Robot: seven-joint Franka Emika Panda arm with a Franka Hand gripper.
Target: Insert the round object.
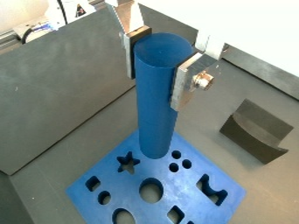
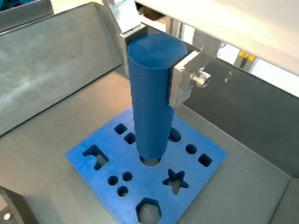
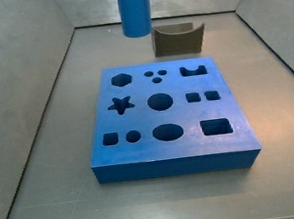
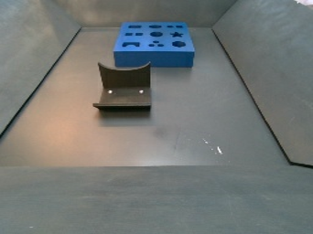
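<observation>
above the blue block (image 2: 117,171), the claw (image 1: 158,66) grips the round object (image 1: 156,96) upright, long axis vertical

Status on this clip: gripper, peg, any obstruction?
Gripper shut on the round peg, upright, above the blue block. Peg not yet in a hole. Small dark notched block off to the side, nothing blocking.

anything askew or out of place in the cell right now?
Nothing stands out. The gripper holds the bright blue cylinder upright above the flat blue block with shaped holes, which lies flat. The small dark notched block sits apart, behind it.
</observation>
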